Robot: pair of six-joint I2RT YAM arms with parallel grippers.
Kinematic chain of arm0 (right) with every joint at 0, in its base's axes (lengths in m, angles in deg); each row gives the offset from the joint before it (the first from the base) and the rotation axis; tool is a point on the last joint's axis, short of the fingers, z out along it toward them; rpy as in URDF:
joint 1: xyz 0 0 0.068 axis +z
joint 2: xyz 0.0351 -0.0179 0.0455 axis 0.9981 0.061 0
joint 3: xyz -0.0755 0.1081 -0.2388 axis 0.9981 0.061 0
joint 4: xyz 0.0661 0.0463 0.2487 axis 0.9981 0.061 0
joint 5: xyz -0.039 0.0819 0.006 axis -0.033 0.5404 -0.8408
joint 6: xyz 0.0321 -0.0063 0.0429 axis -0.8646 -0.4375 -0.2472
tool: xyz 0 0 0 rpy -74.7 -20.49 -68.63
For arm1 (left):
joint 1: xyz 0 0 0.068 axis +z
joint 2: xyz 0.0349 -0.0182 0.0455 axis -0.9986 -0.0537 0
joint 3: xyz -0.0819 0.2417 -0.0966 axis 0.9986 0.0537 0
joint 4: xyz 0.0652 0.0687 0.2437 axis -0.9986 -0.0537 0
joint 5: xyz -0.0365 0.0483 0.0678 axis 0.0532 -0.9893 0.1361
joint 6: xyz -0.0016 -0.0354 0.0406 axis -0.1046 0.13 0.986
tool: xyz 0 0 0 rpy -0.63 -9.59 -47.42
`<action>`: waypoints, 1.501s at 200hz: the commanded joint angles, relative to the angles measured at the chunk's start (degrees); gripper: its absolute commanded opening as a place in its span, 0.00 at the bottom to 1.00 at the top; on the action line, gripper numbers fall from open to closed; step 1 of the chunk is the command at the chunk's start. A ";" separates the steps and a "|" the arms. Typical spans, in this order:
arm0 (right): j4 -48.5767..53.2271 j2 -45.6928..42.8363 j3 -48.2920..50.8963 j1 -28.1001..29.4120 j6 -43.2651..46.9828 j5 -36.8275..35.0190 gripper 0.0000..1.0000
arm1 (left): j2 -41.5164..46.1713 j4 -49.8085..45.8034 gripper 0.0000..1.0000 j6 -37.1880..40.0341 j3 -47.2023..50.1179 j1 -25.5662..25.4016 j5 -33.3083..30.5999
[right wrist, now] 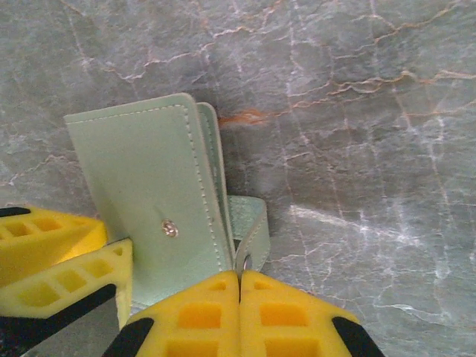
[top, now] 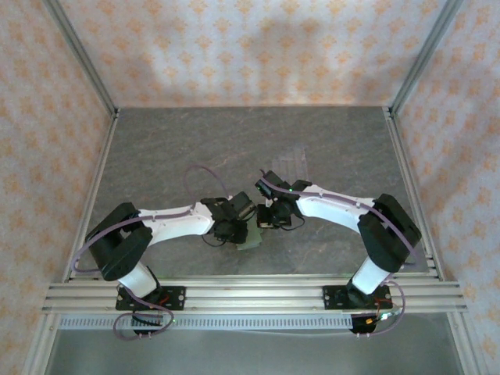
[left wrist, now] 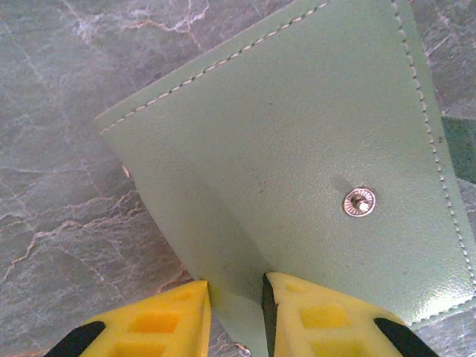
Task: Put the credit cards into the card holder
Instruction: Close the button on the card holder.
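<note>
Both sets meet at the wallet (right wrist: 149,186): left jaws pinch its flap (left wrist: 297,149), right jaws closed tight by its tab (right wrist: 254,223).

A dark grey stone-patterned tabletop (top: 336,141), veined in white and rust, forms the floor of the enclosure. Pale peach wallpapered walls (top: 195,55) printed with small orange floral motifs close it in at the back and on both sides. Slim silver aluminium posts (top: 78,55) lean up from the back corners, and ribbed silver aluminium rails (top: 258,295) run across the near edge. The light is soft and even, with a faint grey shadow (top: 293,39) on the back wall and a pale sheen (right wrist: 327,217) on the stone surface.
</note>
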State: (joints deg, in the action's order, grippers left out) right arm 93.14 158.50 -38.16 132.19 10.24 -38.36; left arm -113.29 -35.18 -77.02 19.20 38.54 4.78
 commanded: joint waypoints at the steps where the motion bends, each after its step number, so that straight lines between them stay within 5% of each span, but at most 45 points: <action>1: -1.64 0.27 -1.38 -0.12 -0.19 2.64 0.00 | -1.35 -1.06 0.25 0.90 2.90 -0.08 -0.09; 165: -16.22 6.55 -0.22 0.54 -7.06 15.16 0.00 | -1.17 0.39 0.25 1.58 3.10 -0.11 0.66; 300: -4.90 15.85 -4.29 0.19 -3.78 10.25 0.00 | -0.89 1.30 0.26 2.00 3.29 -0.12 0.88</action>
State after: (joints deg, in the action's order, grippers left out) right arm 86.63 168.36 -41.50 131.23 5.50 -24.83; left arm -112.33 -34.02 -76.52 20.64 38.89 4.98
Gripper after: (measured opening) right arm 0.044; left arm 0.255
